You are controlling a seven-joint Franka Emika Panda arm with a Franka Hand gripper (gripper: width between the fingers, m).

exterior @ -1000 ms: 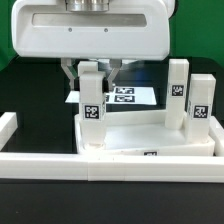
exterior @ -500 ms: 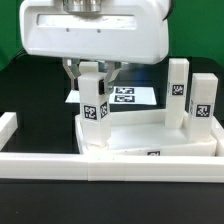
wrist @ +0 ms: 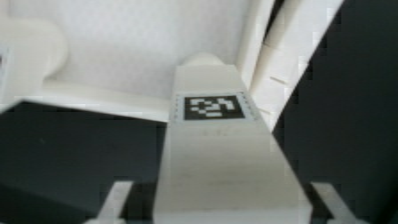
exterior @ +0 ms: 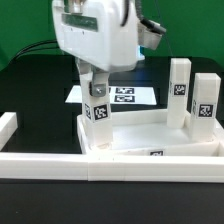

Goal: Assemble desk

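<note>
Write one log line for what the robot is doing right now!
step: fitting leg | gripper: shut on leg | leg: upright at desk top corner | two other legs standing

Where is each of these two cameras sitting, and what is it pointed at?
Exterior view: off the arm, low at the table's edge, facing the desk top, its two standing legs and the marker board; the robot's hand and wrist housing show.
Wrist view: on the wrist, looking down along the held leg to the desk top; only the fingers show.
Shared: the held leg and the desk top.
</note>
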